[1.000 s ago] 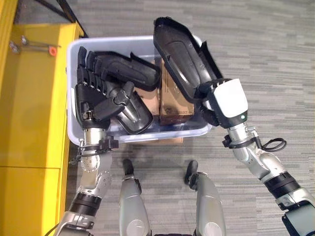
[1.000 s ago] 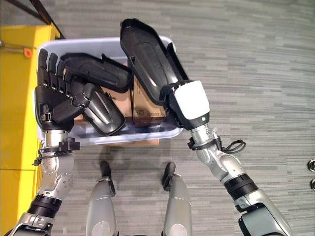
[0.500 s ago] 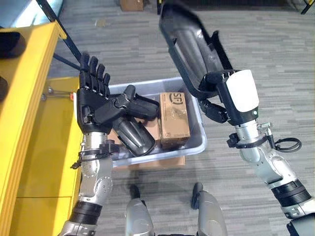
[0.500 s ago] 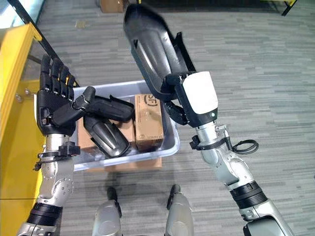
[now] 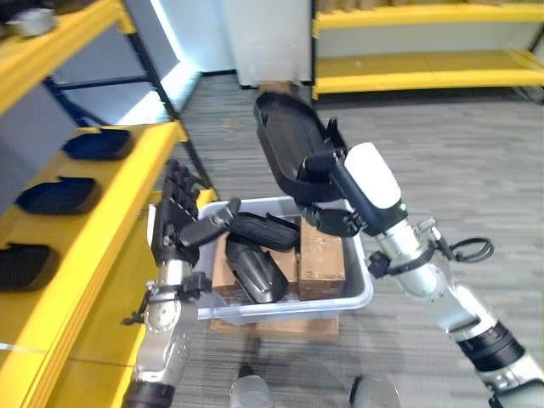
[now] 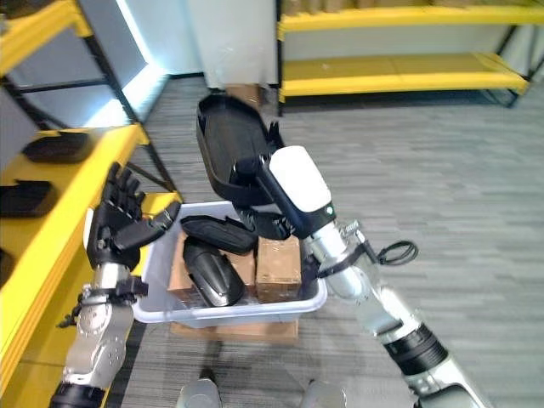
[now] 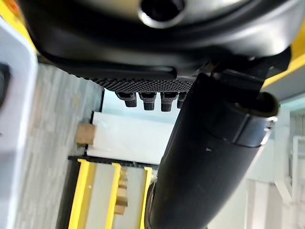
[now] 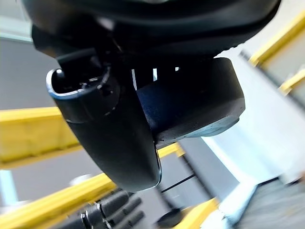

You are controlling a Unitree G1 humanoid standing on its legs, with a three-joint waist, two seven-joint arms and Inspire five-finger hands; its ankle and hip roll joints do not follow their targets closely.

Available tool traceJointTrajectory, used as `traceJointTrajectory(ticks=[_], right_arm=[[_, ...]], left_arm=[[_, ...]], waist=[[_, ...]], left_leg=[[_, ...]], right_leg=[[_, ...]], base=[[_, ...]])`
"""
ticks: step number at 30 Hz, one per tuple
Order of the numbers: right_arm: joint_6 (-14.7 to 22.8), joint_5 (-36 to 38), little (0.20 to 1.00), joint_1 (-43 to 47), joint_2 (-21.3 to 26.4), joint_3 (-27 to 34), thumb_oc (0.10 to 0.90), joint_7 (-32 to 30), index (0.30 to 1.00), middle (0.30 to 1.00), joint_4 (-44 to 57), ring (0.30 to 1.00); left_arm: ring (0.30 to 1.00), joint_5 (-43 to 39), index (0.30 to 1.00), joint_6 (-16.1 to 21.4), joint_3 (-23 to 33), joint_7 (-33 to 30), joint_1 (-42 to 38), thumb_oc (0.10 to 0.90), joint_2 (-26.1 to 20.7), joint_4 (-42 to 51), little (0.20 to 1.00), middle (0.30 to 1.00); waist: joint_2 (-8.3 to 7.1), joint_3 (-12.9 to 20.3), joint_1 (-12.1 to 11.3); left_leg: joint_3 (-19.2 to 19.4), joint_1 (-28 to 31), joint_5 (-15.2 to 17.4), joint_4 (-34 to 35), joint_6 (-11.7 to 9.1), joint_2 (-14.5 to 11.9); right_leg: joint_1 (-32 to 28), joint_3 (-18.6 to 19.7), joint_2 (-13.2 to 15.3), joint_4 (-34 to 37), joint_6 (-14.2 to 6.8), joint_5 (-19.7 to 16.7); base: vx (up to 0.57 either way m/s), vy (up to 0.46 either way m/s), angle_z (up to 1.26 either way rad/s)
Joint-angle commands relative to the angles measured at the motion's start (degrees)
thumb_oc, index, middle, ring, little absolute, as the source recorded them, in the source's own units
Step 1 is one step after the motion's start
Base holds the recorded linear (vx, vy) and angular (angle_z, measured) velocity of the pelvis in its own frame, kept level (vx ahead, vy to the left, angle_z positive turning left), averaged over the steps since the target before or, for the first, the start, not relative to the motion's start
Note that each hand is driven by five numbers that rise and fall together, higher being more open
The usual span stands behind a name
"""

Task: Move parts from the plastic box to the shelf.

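Note:
A clear plastic box (image 5: 357, 299) stands on a brown carton. It holds two black moulded parts (image 5: 256, 270) and brown cartons (image 5: 321, 252). My right hand (image 5: 371, 174), with a white cover, is shut on a large black shell-shaped part (image 5: 287, 146) and holds it in the air above the box's far side. The same part (image 8: 190, 98) shows past the thumb in the right wrist view. My left hand (image 5: 177, 223) is raised at the box's left edge, open, fingers straight (image 7: 152, 98), holding nothing. The yellow shelf (image 5: 127, 200) stands to the left.
Three dark parts lie on the shelf board: one far (image 5: 96, 144), one in the middle (image 5: 55, 195), one near (image 5: 24, 263). A black shelf post (image 5: 161, 93) rises behind the box. Another yellow rack (image 5: 425, 81) stands at the back, across grey carpet.
The camera has tipped up, so the whole picture shifted and the shelf came into view. My right hand has lifted the black part higher above the box. My left hand stays open.

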State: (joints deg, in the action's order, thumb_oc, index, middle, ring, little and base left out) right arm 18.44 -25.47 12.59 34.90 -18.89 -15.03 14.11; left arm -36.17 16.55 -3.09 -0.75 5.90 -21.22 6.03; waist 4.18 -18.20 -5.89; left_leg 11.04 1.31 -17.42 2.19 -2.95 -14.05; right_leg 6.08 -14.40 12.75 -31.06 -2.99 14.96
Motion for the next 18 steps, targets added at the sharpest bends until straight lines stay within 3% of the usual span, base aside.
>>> traceJointTrajectory(ticks=[1, 3, 5, 7, 8, 10, 14, 18], right_arm=[[6.11, -0.12, 0.300, 1.72, 0.14, 10.36, 0.400, -5.09, 0.300, 0.300, 7.78, 0.300], [7.54, 2.17, 0.300, 1.53, 1.59, 11.86, 0.400, -4.92, 0.300, 0.300, 7.46, 0.300], [7.75, 4.22, 0.300, 3.79, 3.51, 11.75, 0.400, -5.36, 0.300, 0.300, 6.33, 0.300], [6.12, 4.41, 0.300, 6.39, 4.15, 10.04, 0.400, -6.41, 0.300, 0.300, 5.33, 0.300], [5.16, 3.39, 0.300, 7.28, 4.20, 9.09, 0.400, -7.31, 0.300, 0.300, 4.87, 0.300], [2.77, 1.95, 0.300, 6.88, 3.60, 8.12, 0.400, -9.75, 0.300, 0.300, 4.38, 0.300], [0.27, 1.64, 0.300, 4.18, 2.95, 9.67, 0.400, -11.73, 0.300, 0.300, 5.24, 0.300], [-0.34, -0.96, 0.300, 2.49, 2.83, 10.93, 0.400, -12.17, 0.300, 0.300, 7.47, 0.300]], left_arm=[[1.000, -7.30, 1.000, 11.51, 4.49, 15.82, 4.15, 0.900, -4.28, 9.49, 1.000, 1.000], [1.000, -8.94, 1.000, 13.28, 4.32, 17.44, 5.73, 0.900, -6.08, 10.81, 1.000, 1.000], [1.000, -11.90, 1.000, 14.17, 2.90, 18.81, 5.53, 0.900, -7.09, 11.57, 1.000, 1.000], [1.000, -14.35, 1.000, 12.55, 0.97, 19.86, 3.40, 0.900, -6.94, 11.96, 1.000, 1.000], [1.000, -15.92, 1.000, 11.42, -0.04, 20.76, 2.07, 0.900, -6.74, 11.86, 1.000, 1.000], [1.000, -16.94, 1.000, 9.50, -1.67, 22.45, 0.39, 0.900, -7.28, 11.57, 1.000, 1.000], [1.000, -13.63, 1.000, 7.33, -4.75, 21.54, -0.79, 0.900, -9.17, 14.10, 1.000, 1.000], [1.000, -12.11, 1.000, 7.70, -4.90, 19.70, -0.79, 0.900, -10.93, 15.78, 1.000, 1.000]], waist=[[-2.53, 2.71, 0.99], [-3.39, 2.47, 0.83], [-4.52, 2.40, 0.16], [-4.70, 3.07, 0.42], [-4.49, 3.59, 0.85], [-3.51, 5.08, 1.81], [-3.89, 5.58, 1.10], [-4.44, 4.90, -1.25]], left_leg=[[13.48, 1.01, 12.40, -16.87, -6.85, -13.14], [14.16, 0.46, 16.02, -21.66, -5.34, -12.14], [13.17, -1.39, 19.06, -32.23, -4.31, -10.01], [12.69, -2.15, 21.34, -37.97, -3.32, -7.59], [12.98, -1.83, 22.05, -37.56, -2.77, -6.29], [16.56, 2.16, 26.15, -29.65, -0.54, -2.23], [14.76, 3.88, 33.28, -24.24, 2.72, 3.00], [11.76, 3.29, 34.13, -22.58, 3.63, 5.48]], right_leg=[[-6.02, -11.21, 1.22, 5.86, 0.76, -1.82], [-4.95, -12.08, 2.43, 5.77, 0.71, -1.98], [-4.49, -12.59, 3.02, 7.50, 1.42, -2.27], [-3.69, -12.95, 2.68, 9.04, 2.08, -2.97], [-3.18, -13.20, 2.55, 9.35, 2.12, -3.31], [-1.83, -15.28, 4.35, 8.83, 0.68, -5.21], [-0.88, -16.06, 7.92, 9.64, -2.09, -11.17], [-1.60, -16.31, 12.63, 11.86, -5.37, -17.43]], base=[[-0.36, 0.029, 2.18], [-0.32, 0.031, 1.32], [-0.29, 0.056, 1.01], [-0.29, 0.193, 0.28], [-0.24, 0.334, 0.11], [-0.18, 0.401, 0.44], [-0.11, 0.276, 0.89], [-0.11, 0.255, 0.76]])
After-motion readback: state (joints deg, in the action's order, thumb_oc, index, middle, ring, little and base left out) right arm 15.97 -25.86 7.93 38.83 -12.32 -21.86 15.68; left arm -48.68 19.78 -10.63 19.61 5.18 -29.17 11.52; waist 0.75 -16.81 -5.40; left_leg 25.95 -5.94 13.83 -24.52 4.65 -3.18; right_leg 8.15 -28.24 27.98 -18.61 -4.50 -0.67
